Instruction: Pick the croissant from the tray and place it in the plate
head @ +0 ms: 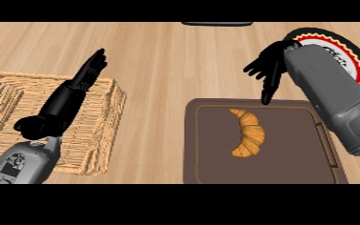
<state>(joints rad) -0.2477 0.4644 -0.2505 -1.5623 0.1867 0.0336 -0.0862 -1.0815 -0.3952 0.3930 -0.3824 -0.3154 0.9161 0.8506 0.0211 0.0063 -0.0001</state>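
Note:
A golden croissant [247, 133] lies on the dark brown tray [211, 162] at the lower right. The plate [340, 47], white with a red and black rim, sits at the far right, mostly hidden by my right forearm. My right hand [268, 67] hovers above the tray's far edge, beyond the croissant, with fingers relaxed and pointing down; it holds nothing. At the left, my left hand [79, 86] rests open over a woven mat, fingers straight.
A woven straw mat [98, 138] covers the counter at the left under my left arm. A dark object [216, 24] shows at the far edge of the wooden counter [169, 62].

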